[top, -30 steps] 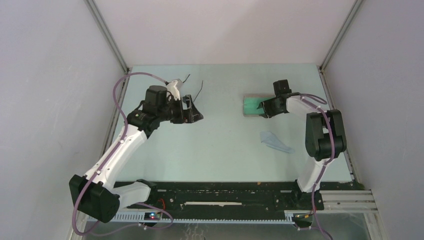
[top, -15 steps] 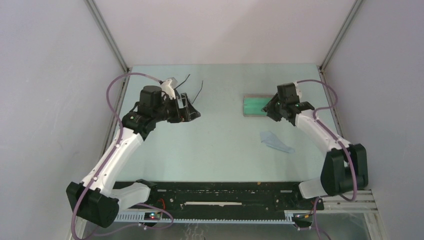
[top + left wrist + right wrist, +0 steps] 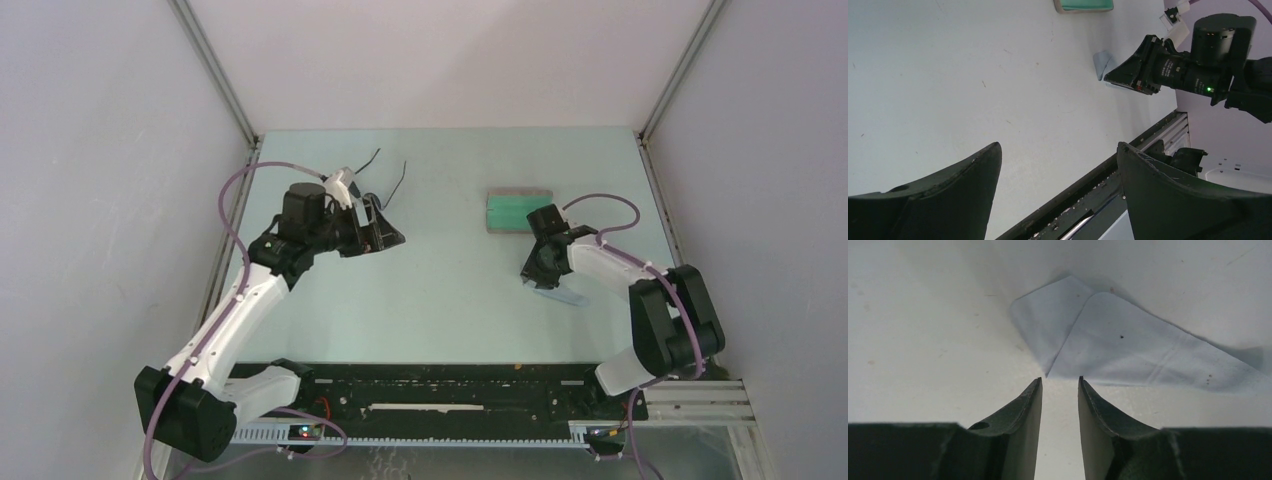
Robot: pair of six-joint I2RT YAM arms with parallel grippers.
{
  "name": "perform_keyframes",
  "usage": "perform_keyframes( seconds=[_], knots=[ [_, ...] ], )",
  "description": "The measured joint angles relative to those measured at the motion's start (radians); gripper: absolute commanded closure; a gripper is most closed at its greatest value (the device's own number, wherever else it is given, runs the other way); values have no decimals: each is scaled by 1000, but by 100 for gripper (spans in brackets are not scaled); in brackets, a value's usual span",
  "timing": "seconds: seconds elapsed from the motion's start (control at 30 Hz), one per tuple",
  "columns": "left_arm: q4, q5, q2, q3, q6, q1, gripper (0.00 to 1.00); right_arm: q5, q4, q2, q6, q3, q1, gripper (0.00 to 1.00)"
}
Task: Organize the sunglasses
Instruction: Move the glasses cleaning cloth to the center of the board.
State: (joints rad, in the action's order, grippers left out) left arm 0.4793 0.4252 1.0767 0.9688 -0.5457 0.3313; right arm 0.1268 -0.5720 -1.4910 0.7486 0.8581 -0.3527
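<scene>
Sunglasses — one pair — plus one case and one cloth.

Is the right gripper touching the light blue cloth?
Cannot tell. The right wrist view puts the right gripper at the near edge of the light blue cloth, but shows neither contact nor gap plainly.

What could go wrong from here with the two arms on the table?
The right gripper sits narrowly open at the edge of the light blue cloth, so it may just push or bunch it. The sunglasses lie close beside the left arm; a swing might snag their thin temples.
</scene>
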Motion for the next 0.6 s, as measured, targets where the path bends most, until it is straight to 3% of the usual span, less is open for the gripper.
perform_keyframes(
  seconds=[0.17,0.3,0.43,0.6],
  knots=[
    [0,1,-7,-21,-5,0,11,14,2,-75,2,0,2,64],
    [-1,5,-7,-21,-5,0,11,27,1,-95,5,19,0,78],
    [-2,6,-7,-21,-5,0,11,29,-3,-98,5,21,0,100],
    [-3,6,-7,-21,-5,0,11,24,8,-98,-1,21,-4,100]
  ],
)
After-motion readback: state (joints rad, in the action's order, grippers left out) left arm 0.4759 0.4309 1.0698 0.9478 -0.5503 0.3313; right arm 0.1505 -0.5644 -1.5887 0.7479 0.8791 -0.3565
